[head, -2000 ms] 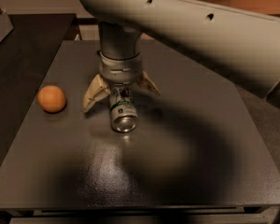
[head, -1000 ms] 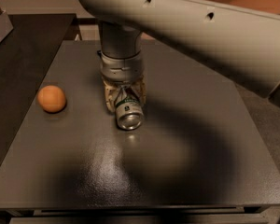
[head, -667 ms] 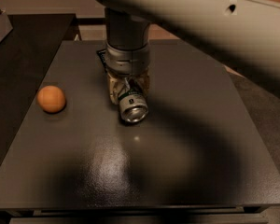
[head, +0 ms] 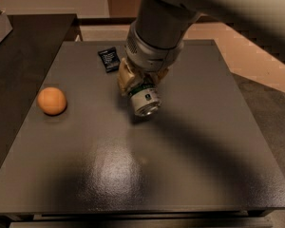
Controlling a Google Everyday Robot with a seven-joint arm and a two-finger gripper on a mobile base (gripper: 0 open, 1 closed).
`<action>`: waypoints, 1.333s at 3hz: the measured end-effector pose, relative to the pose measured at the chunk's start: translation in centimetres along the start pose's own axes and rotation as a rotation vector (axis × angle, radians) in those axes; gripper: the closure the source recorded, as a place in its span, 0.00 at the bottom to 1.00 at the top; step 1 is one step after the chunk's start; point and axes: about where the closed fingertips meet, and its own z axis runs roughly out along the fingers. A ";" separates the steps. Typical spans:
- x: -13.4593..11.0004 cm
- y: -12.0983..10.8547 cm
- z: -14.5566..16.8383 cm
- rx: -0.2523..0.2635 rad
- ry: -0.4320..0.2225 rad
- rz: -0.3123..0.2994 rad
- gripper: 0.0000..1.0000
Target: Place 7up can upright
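1. Currently the 7up can (head: 145,99) hangs near the middle of the table (head: 204,165). It is tilted, with its shiny end facing down and toward the camera. Whether its lower rim touches the surface cannot be told.
2. By the look of it, the grasp is made, but the can is not yet upright or released. Setting it on its end and letting go are left to do.
3. The tool (head: 137,87) is closed on the can's upper part, tan fingers (head: 126,77) pressed against its sides.
4. An orange ball (head: 52,100) lies well apart to the left, and a black packet (head: 109,59) lies just behind the tool.
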 end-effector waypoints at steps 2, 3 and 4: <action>1.4 -1.7 -2.6 -0.175 -0.281 -0.046 1.00; 1.7 -3.8 -2.5 -0.250 -0.398 -0.013 1.00; 1.6 -4.3 -3.2 -0.345 -0.493 -0.013 1.00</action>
